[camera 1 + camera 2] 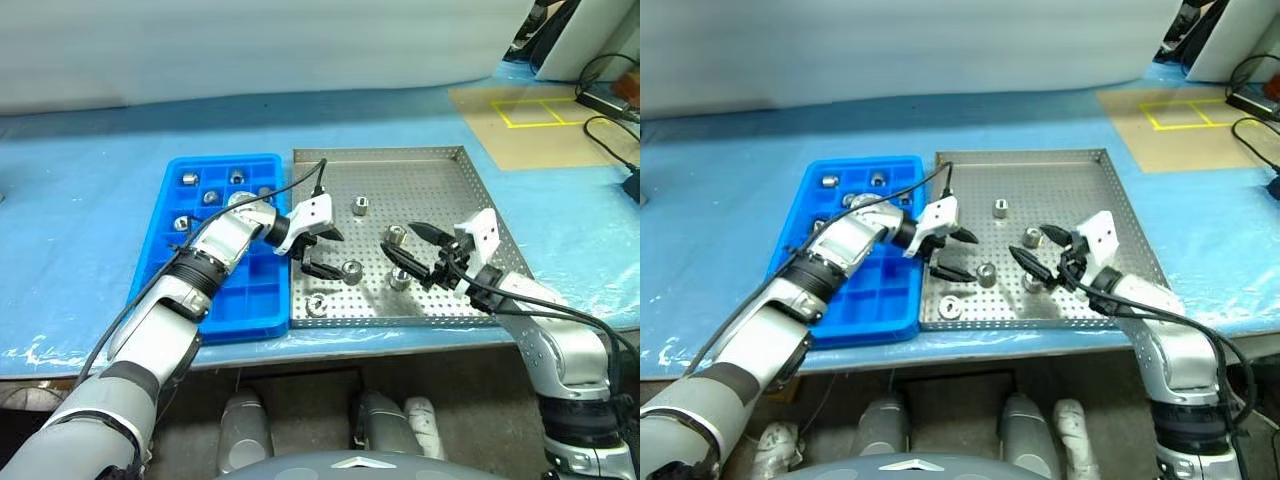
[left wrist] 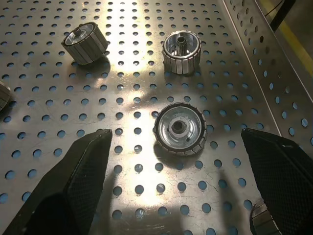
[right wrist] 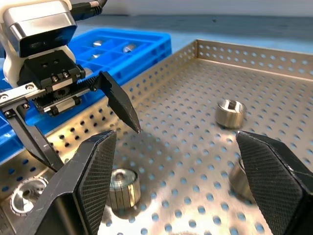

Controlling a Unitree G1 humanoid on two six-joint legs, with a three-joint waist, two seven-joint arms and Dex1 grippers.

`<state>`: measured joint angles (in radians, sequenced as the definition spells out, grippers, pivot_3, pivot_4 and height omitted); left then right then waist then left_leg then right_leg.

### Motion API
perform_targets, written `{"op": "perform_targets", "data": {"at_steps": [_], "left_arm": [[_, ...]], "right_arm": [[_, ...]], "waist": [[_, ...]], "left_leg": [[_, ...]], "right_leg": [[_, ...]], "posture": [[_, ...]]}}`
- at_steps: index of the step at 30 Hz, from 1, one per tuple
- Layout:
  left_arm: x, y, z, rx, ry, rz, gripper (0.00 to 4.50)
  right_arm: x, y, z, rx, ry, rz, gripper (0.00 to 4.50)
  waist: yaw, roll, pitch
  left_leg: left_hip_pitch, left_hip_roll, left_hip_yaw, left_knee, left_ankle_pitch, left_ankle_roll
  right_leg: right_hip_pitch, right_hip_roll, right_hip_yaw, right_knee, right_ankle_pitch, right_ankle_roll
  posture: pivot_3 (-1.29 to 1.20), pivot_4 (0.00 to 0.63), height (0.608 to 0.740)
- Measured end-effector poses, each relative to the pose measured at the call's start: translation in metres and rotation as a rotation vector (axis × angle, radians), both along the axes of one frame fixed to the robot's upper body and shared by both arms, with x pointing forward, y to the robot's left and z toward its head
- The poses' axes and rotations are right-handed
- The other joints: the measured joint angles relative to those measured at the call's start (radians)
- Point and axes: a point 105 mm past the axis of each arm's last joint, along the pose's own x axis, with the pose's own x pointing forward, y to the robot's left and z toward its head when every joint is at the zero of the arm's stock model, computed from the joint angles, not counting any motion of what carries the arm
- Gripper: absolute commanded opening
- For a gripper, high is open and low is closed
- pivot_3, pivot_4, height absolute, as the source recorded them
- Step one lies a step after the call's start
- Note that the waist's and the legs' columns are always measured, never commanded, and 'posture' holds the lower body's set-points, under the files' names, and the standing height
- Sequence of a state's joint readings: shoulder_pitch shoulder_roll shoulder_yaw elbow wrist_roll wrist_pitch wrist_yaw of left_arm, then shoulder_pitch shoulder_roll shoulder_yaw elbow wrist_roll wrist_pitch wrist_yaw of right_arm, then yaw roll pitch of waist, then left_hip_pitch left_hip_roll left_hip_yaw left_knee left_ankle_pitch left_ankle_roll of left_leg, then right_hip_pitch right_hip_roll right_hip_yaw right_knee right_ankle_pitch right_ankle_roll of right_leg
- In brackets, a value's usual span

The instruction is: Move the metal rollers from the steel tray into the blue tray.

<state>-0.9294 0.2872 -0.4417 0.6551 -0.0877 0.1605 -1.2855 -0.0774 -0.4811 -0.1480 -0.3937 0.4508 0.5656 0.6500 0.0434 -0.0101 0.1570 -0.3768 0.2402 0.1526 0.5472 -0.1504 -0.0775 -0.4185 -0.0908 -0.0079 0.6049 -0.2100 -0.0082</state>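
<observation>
The two black fingers of the left gripper (image 1: 322,252) are spread wide and empty, poised over a small shiny ribbed metal roller with a hollow centre (image 1: 351,271) lying on the perforated floor of the large flat steel tray (image 1: 440,168). The right gripper (image 1: 417,253) is likewise held with its fingers spread, nothing pinched, near two further rollers (image 1: 396,236) and (image 1: 400,279). Another (image 1: 360,206) lies farther back, and one (image 1: 316,305) near the front rim. Several rollers (image 1: 190,179) are already seated in compartments of the bright blue plastic gridded tray (image 1: 250,305), just beside the steel tray on the blue-covered tabletop (image 1: 90,200). The rollers are judged rigid, dense and slippery, apt to roll; a grip across the ribbed outer wall seems best.
</observation>
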Motion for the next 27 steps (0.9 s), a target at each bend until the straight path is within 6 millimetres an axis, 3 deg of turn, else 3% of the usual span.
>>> {"op": "perform_targets", "data": {"at_steps": [8, 19, 22, 25, 27], "left_arm": [[0.002, -0.018, -0.013, 0.025, 0.011, -0.028, 4.49], [0.002, -0.019, -0.030, 0.071, 0.017, -0.019, 4.49], [-0.001, -0.025, -0.031, 0.056, 0.026, -0.026, 3.94], [0.000, -0.028, -0.032, 0.052, 0.020, -0.016, 2.99], [0.002, -0.028, -0.034, 0.059, -0.005, -0.003, 2.99]], "right_arm": [[-0.002, -0.002, 0.003, -0.012, -0.016, -0.049, 4.11], [0.006, 0.003, 0.012, -0.037, -0.042, -0.058, 4.11], [0.009, 0.010, 0.014, -0.044, -0.033, -0.048, 4.11], [0.010, 0.014, 0.018, -0.054, -0.035, -0.051, 4.11], [0.009, 0.016, 0.021, -0.062, -0.044, -0.053, 4.11]], "waist": [[-0.007, 0.000, 0.000], [-0.005, 0.000, 0.000], [-0.005, 0.000, 0.000], [-0.005, 0.000, 0.000], [-0.005, 0.000, 0.000]], "left_leg": [[0.001, 0.000, 0.001, 0.000, -0.001, 0.001], [0.001, -0.001, 0.003, 0.000, -0.003, 0.006], [0.001, -0.001, 0.003, 0.000, -0.003, 0.006], [0.001, 0.000, 0.003, 0.000, -0.003, 0.005], [0.001, 0.000, 0.003, -0.001, -0.003, 0.005]], "right_leg": [[0.000, 0.000, 0.001, -0.001, 0.000, 0.000], [0.001, -0.001, 0.002, -0.002, 0.000, 0.000], [0.001, -0.001, 0.002, -0.002, 0.000, 0.000], [0.001, -0.001, 0.002, -0.002, 0.000, 0.000], [0.001, 0.000, 0.002, -0.003, 0.000, 0.000]], "posture": [[-0.35, 0.150, 0.740], [-0.33, 0.150, 0.740], [-0.33, 0.150, 0.740], [-0.33, 0.150, 0.740], [-0.33, 0.150, 0.740]]}}
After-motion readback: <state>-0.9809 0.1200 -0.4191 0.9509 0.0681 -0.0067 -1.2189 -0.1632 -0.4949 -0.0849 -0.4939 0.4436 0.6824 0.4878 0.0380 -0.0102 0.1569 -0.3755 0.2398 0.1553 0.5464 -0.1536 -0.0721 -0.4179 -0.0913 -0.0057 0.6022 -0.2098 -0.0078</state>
